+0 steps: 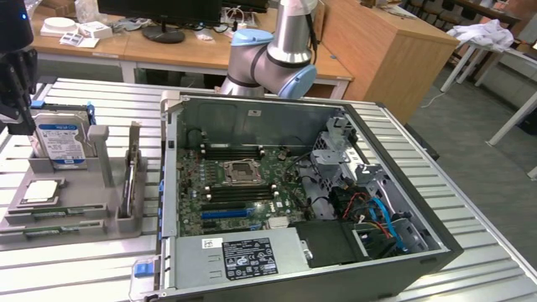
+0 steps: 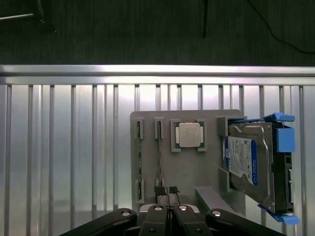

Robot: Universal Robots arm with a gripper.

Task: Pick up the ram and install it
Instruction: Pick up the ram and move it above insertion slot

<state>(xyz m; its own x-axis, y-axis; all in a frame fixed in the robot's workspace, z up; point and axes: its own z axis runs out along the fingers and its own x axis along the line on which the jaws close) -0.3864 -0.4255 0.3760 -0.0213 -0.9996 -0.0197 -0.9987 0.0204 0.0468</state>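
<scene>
The arm [image 1: 273,56] rises from behind the open computer case [image 1: 302,189], elbow joint bent high, and it reaches across toward the exterior view's left. There the gripper [image 2: 166,192] hangs dark over the grey holder [image 2: 209,172], pointing straight down at the slatted table [image 2: 59,157]. The fingertips [image 2: 160,190] are pressed together with no gap, and nothing is between them. It's a closed, empty tool.

Right under those tips is the ram [image 2: 159,157], a thin green stick standing on edge in its slot, with one end lined up beneath the closed fingers. From the exterior view the gripper sits well above the holder, clear of the stick. A second stick [image 2: 139,157] stands parallel just beside the first, on the side away from the processor [image 2: 189,135]. The processor lies flat in its pocket just off to the tool's other side. Past it, farthest from the fingers, the blue-labelled hard drive [image 2: 251,162] leans in its bracket.
</scene>
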